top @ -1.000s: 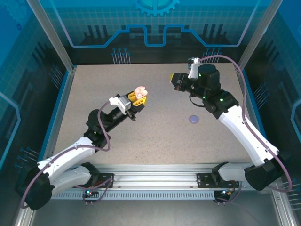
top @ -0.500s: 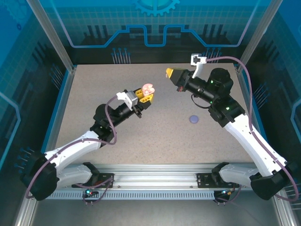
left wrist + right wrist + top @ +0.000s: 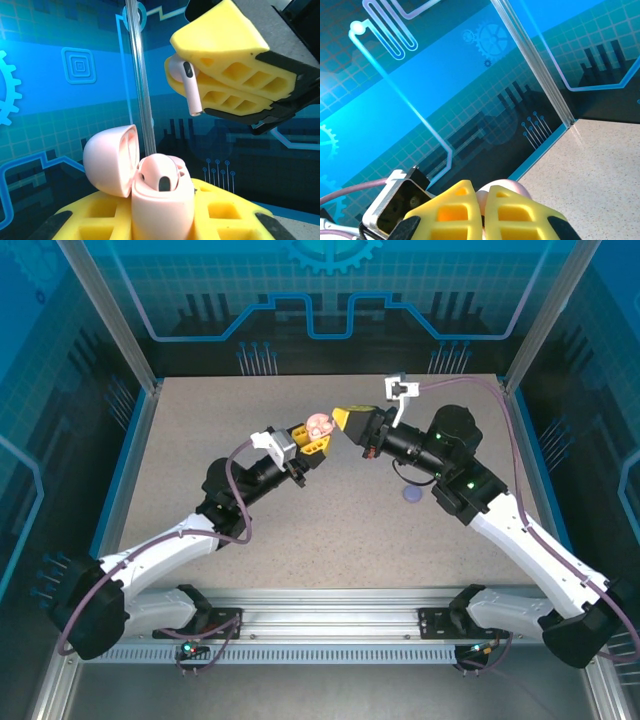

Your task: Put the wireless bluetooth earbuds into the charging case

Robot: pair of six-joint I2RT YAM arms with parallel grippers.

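Two grippers of mine meet nose to nose above the tabletop (image 3: 200,440) in the top view. My left gripper (image 3: 312,438) is clamped on the open pink charging case (image 3: 319,425), and my right gripper (image 3: 345,420) sits just beside it, tips nearly together. A small purple round piece (image 3: 412,494) lies on the tabletop near my right arm.

From my left wrist, the left gripper (image 3: 160,222) pinches the charging case (image 3: 162,197) upright, its lid (image 3: 111,160) swung open to the left. My right gripper (image 3: 200,67) hangs above and to the right, holding a pale pink earbud (image 3: 186,80), stem pointing down, clear of the case.

From my right wrist, the right gripper (image 3: 482,212) has its fingers almost touching, with a pale pink curve (image 3: 505,186) just past the tips.
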